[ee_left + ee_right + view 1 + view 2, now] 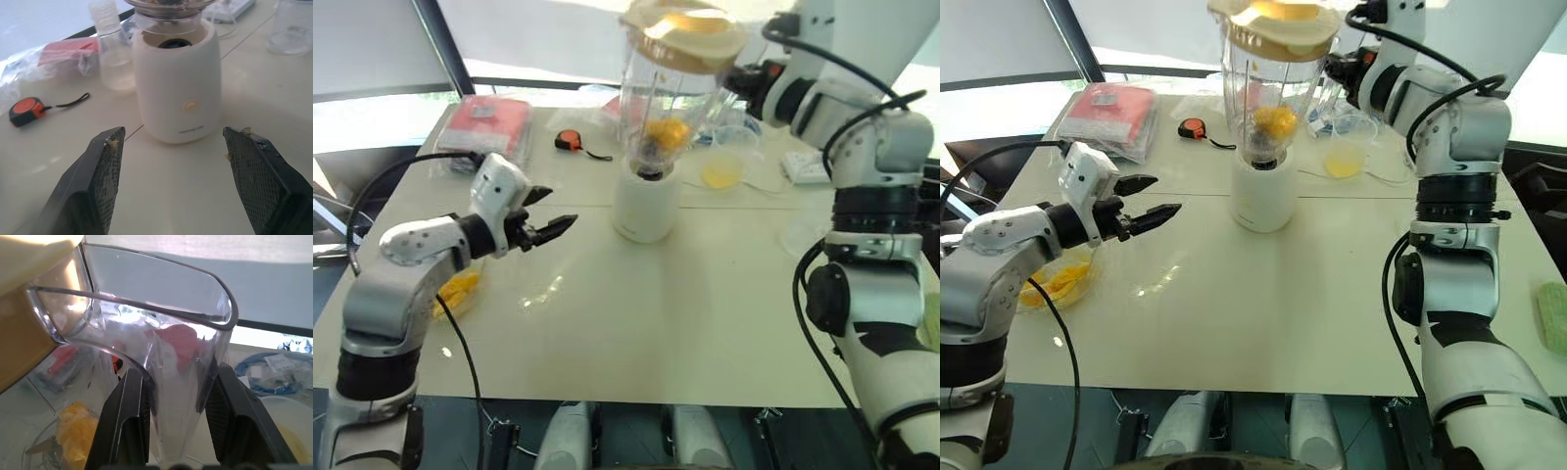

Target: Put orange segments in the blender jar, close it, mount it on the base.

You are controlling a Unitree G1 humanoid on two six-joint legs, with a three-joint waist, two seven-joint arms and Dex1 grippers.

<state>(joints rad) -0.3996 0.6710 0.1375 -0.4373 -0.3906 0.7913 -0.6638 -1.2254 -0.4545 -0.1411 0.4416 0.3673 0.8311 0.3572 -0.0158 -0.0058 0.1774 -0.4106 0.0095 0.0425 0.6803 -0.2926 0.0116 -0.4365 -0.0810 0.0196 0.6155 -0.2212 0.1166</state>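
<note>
The blender jar (671, 98) is clear, wears a cream lid (690, 29) and holds orange segments (668, 132) near its blade. It leans a little, its bottom at the top of the white base (644, 206); the base's dark socket (173, 43) still peeks out beneath it. My right gripper (173, 377) is shut on the jar's clear handle, one finger on each side. My left gripper (558, 208) hangs open and empty over the table, left of the base. More orange segments lie in a shallow glass bowl (1058, 279) under my left arm.
Behind the base lie an orange tape measure (570, 141), a red packet in plastic (484, 127) and a cup of yellow liquid (724, 162). A white power strip (803, 168) and a clear bowl (798, 235) sit at the right.
</note>
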